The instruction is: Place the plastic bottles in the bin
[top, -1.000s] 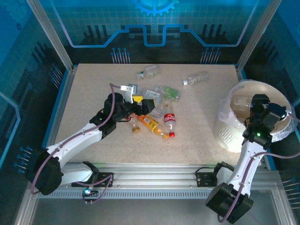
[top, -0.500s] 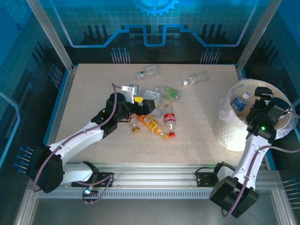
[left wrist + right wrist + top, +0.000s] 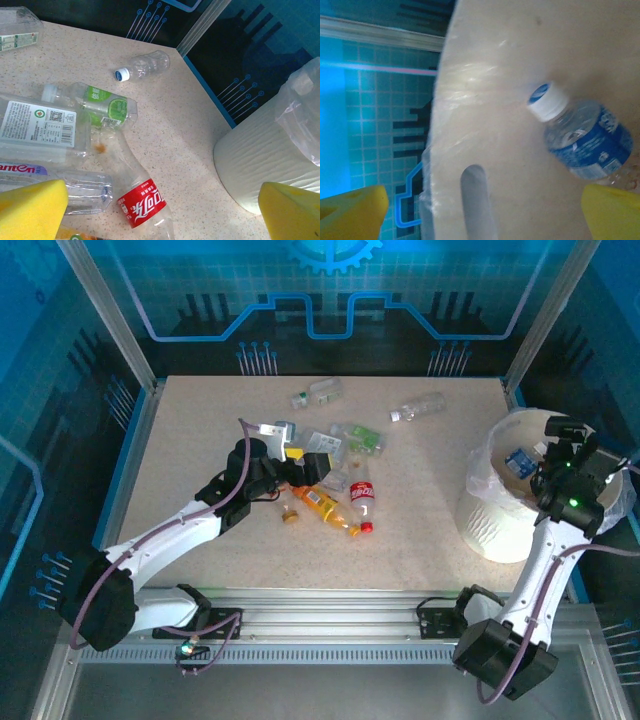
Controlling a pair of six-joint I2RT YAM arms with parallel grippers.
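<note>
Several plastic bottles lie in a loose pile mid-table: an orange-labelled one [image 3: 322,505], a red-labelled one [image 3: 361,498] [image 3: 142,205], a green-labelled one [image 3: 358,437] [image 3: 105,105] and a clear one with a white label [image 3: 35,122]. Two more lie farther back [image 3: 317,393] [image 3: 418,406]. My left gripper [image 3: 305,462] [image 3: 160,215] hangs open over the pile, holding nothing. The white bin [image 3: 495,525] [image 3: 265,160] stands at the right. My right gripper [image 3: 567,435] [image 3: 480,215] is open above the bin's far side. A blue-labelled bottle [image 3: 518,462] [image 3: 585,140] lies loose inside the bin [image 3: 485,125].
A small orange-capped bottle [image 3: 290,515] lies by the orange-labelled bottle. A clear bag [image 3: 300,115] drapes over the bin's rim. Blue-framed walls [image 3: 130,440] enclose the table. Bare table [image 3: 420,520] separates the pile from the bin.
My right gripper has opened and the blue-labelled bottle now lies in the bin. The right arm has risen slightly. The left arm has hardly moved.
</note>
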